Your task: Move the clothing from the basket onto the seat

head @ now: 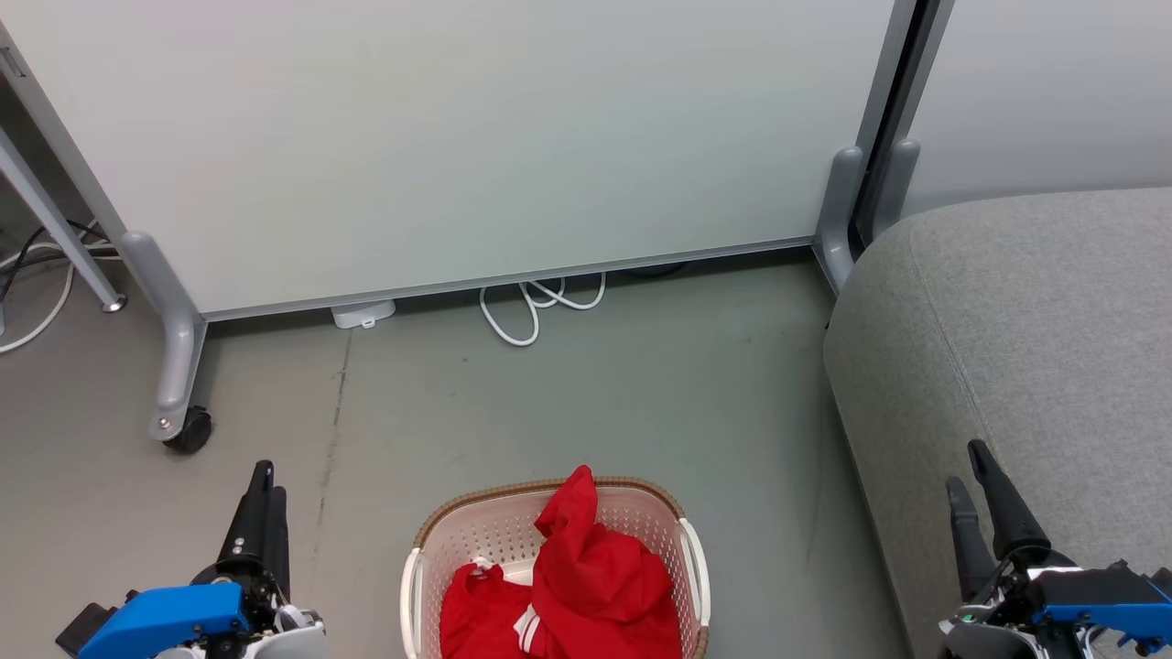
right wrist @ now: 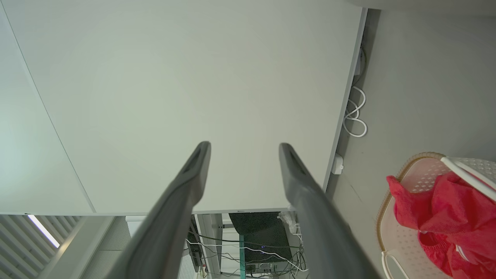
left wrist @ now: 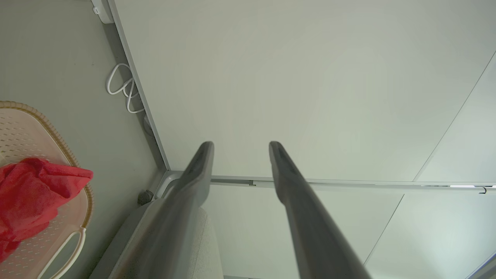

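Nearest, left gripper (head: pixel 268 485) low left and right gripper (head: pixel 966 469) low right: both jaws parted with nothing between them, the right a little wider, neither touching anything. Between them the basket (head: pixel 476 502) stands on the floor with the clothing (head: pixel 595 577) heaped red inside, one fold poking above the rim; probably two pieces, though the heap hides where one ends. Farther right the seat (head: pixel 1025 348) shows no red on its visible part, so I judge nothing moved yet and all lifting and placing left; beyond, a pale panel (head: pixel 458 137) with a white cable (head: pixel 531 316) at its foot.
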Tool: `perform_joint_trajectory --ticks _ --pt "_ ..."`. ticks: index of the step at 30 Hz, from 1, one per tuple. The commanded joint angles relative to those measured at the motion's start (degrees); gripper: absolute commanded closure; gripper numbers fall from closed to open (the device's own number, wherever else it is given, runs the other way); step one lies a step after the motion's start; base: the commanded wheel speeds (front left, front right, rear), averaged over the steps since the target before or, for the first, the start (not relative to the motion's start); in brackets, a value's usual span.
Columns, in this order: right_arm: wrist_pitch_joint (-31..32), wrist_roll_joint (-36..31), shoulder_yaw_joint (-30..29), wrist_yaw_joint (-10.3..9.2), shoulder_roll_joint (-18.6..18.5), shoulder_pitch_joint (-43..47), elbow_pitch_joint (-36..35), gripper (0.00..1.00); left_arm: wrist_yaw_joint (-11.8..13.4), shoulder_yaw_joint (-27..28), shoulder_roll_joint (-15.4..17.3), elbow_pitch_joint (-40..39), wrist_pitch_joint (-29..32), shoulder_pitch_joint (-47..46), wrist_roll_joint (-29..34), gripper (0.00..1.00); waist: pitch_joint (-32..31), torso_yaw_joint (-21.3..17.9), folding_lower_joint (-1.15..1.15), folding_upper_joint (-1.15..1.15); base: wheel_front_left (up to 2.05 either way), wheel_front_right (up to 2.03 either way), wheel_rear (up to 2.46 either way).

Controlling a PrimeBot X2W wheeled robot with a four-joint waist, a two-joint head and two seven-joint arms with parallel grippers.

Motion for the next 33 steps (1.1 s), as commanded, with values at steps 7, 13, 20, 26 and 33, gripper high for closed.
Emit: perform_joint_trajectory --ticks 7,13,20,26,33 --pt "-2.12 -2.33 0.57 0.05 -0.17 -1.29 -1.22 0.00 -0.03 -0.23 0.40 -1.35 -2.10 -1.80 3.31 0.00 0.11 0.03 0.00 0.00 0.00 0.00 0.00" --pt "-3.76 -7.58 1.32 0.06 -0.19 -1.83 -2.10 0.00 -0.03 -0.37 0.45 -2.27 -3.73 -2.43 9.28 0.00 0.29 0.08 0.00 0.00 0.00 0.00 0.00" --pt "-5.54 -16.61 3.10 0.07 -0.21 -2.32 -3.28 0.00 0.93 -1.58 0.50 -3.82 -5.49 -2.81 18.51 0.00 0.48 0.13 0.00 0.00 0.00 0.00 0.00" --pt "-6.95 -24.73 4.59 0.08 -0.23 -2.49 -3.50 0.00 2.25 -3.47 0.53 -4.71 -6.91 -2.87 27.27 0.00 0.57 0.18 0.00 0.00 0.00 0.00 0.00" --pt "-8.50 -32.91 5.78 0.08 -0.25 -2.72 -2.83 0.00 3.59 -5.88 0.58 -4.20 -8.44 -2.96 36.51 0.00 0.62 0.29 0.00 0.00 0.00 0.00 0.00"
